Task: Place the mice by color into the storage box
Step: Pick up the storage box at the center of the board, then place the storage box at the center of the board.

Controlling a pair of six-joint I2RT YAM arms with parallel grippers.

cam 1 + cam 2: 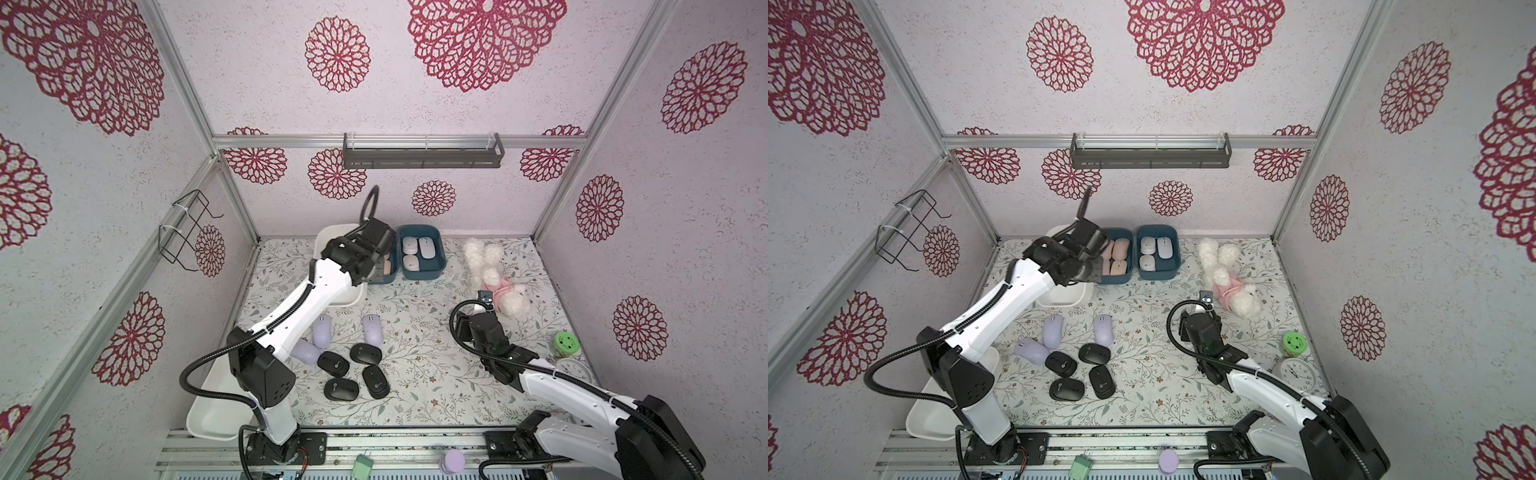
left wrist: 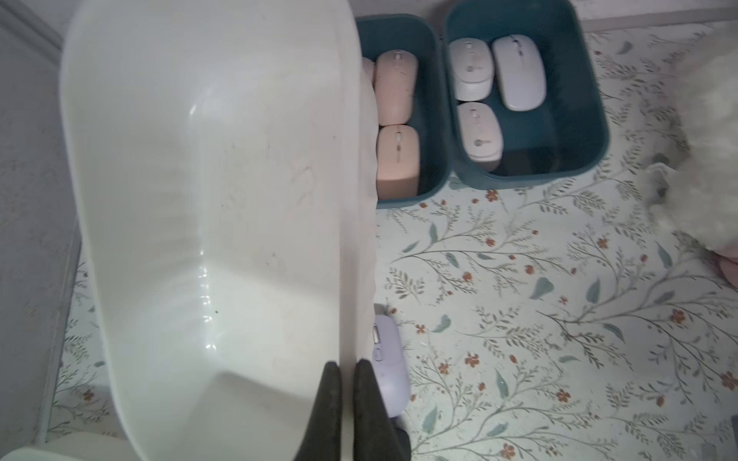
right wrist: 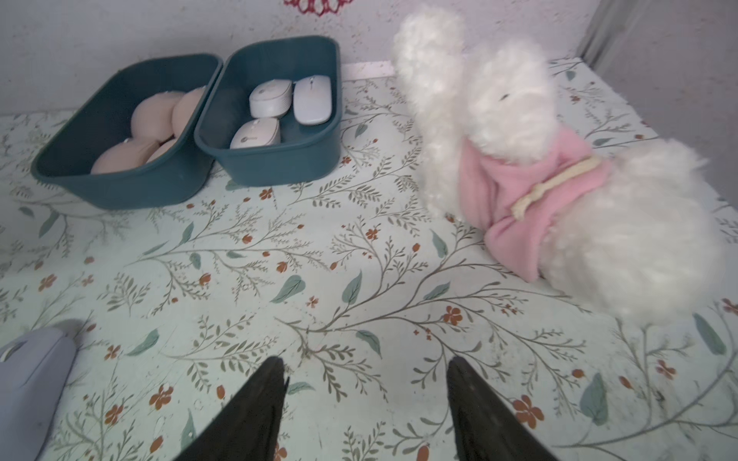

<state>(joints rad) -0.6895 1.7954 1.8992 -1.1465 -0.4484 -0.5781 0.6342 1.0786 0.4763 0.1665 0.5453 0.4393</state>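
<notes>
- Table mat [image 1: 436, 374]: flat, matte, pale sheet printed with leafy sprigs and small rust flowers. It covers the whole work surface.
- White bin [image 2: 199, 199]: smooth glossy plastic with deep walls and rounded corners, at the back left just beside the teal boxes. It looks tilted in the left wrist view; it is lifted off the mat.
- Plush toy [image 3: 599, 247]: fluffy white pile with a pink fleece garment, lying on the mat to the right of the boxes.
- Left teal box [image 3: 120, 187] and right teal box [image 3: 279, 163]: hard plastic, rounded rectangles, side by side at the back edge.
- Peach-pink mice [image 1: 1120, 249]: four smooth matte ovals, packed in the left teal box.
- Pale mice [image 1: 428, 247]: three in the right teal box. Two are white with ribbed sides, one is flatter and smoother.
- Lilac mice [image 1: 322, 330]: three humped ovals, loose on the mat at front left.
- Black mice [image 1: 365, 354]: four low ovals clustered on the mat, just in front of the lilac ones.
- Left gripper [image 2: 347, 367]: dark tapered fingers pinched onto the white bin's wall, one inside and one outside.
- Right gripper [image 3: 365, 361]: dark pointed fingers spread apart over bare mat, nothing between them.
</notes>
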